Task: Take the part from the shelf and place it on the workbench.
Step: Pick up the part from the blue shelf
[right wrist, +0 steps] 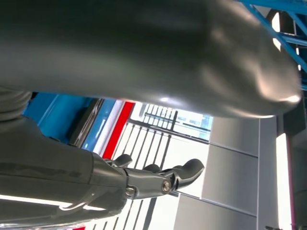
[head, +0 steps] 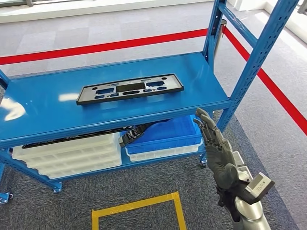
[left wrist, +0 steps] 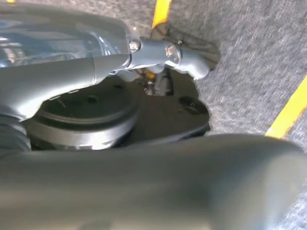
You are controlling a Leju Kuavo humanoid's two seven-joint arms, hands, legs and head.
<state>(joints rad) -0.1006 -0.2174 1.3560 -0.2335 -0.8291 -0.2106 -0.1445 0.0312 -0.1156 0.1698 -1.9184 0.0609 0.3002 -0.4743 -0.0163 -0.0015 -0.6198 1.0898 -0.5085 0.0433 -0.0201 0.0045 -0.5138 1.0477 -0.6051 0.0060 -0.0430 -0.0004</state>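
Observation:
The part (head: 129,88) is a long flat dark grey panel with several cut-outs, lying on the blue shelf (head: 43,108) top, a little right of its middle. My right hand (head: 217,148) is raised in front of the shelf's right end, below and to the right of the part, with its fingers stretched out and nothing in it. The right wrist view shows the same hand's fingers (right wrist: 159,179) extended, with a bright window and railing behind them. My left hand (left wrist: 108,67) hangs over the grey carpet, its fingers (left wrist: 170,55) straight and holding nothing.
White trays (head: 68,155) and a blue tray (head: 166,134) sit on the lower shelf. Blue uprights (head: 260,52) rise at the shelf's right end. Red tape (head: 108,45) runs across the floor behind it. A yellow taped square (head: 137,208) marks the carpet in front.

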